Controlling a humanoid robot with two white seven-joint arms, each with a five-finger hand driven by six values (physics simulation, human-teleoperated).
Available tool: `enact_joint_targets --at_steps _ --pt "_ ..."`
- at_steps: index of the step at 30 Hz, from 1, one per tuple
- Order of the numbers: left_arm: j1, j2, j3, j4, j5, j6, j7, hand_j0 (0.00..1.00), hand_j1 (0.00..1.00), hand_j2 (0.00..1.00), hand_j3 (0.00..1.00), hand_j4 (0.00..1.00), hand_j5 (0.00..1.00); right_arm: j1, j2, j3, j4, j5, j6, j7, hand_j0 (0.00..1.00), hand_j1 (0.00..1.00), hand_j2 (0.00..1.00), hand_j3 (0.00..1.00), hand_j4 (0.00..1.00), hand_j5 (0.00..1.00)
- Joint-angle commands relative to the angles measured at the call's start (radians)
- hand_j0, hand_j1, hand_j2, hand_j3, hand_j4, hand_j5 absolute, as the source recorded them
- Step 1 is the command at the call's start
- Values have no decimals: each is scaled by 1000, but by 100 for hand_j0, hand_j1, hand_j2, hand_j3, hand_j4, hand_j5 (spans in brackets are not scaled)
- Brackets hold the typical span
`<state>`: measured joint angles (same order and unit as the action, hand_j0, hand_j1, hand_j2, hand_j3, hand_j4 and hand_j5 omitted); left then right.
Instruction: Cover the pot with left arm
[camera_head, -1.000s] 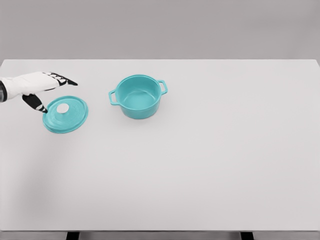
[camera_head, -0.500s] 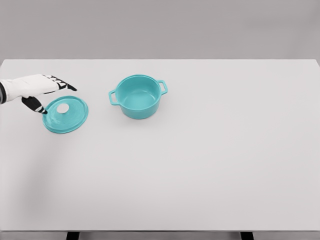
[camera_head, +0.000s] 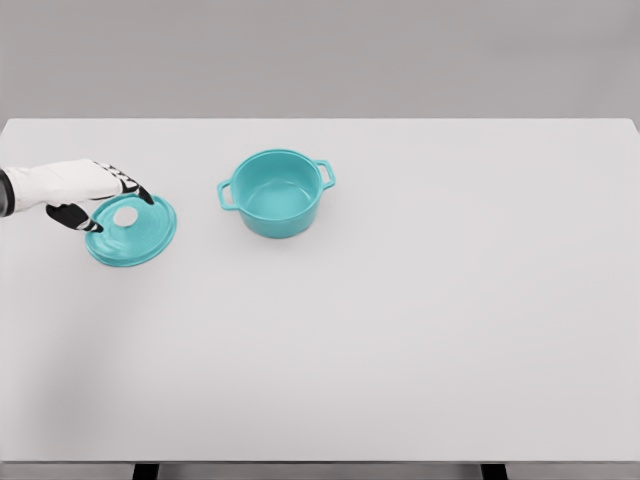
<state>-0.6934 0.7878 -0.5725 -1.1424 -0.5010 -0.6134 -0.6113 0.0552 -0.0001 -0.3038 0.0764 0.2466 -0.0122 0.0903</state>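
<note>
— So, where do your fingers stand?

— My left hand (camera_head: 95, 195) reaches in from the left edge, its dark fingertips (camera_head: 143, 194) spread loosely on either side of the white knob (camera_head: 126, 215), with the thumb at the near-left rim. They grip nothing; whether any tip touches the lid (camera_head: 131, 230) I cannot tell.

— And the lid itself?

— It lies flat on the table (camera_head: 400, 330), knob up, at the left side. The pot (camera_head: 275, 193) stands open, well apart to its right, one handle toward the lid and the other pointing away.

— How do you expect it to handle?

— Stiff, I judge, like enamelled metal: no give, and probably some weight for its size. The glossy teal surface looks slippery, and the rim sits flush with the tabletop, so there is little to hook under.

— So where do you take it?

— By the knob. It stands proud at the centre, so a pinch there should keep the lid level when I lift it. My right hand is out of view.
</note>
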Motion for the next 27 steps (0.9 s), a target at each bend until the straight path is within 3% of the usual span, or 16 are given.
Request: enact_joint_targets --at_steps 1,27 --pt "0 1 -3 1 4 3 0 76 76 76 76 76 76 0 0 0 0 0 0 0 100 100 100 100 100 100" --pt "5 -24 -3 32 -10 3 0 74 74 74 74 74 74 0 0 0 0 0 0 0 100 100 100 100 100 100"
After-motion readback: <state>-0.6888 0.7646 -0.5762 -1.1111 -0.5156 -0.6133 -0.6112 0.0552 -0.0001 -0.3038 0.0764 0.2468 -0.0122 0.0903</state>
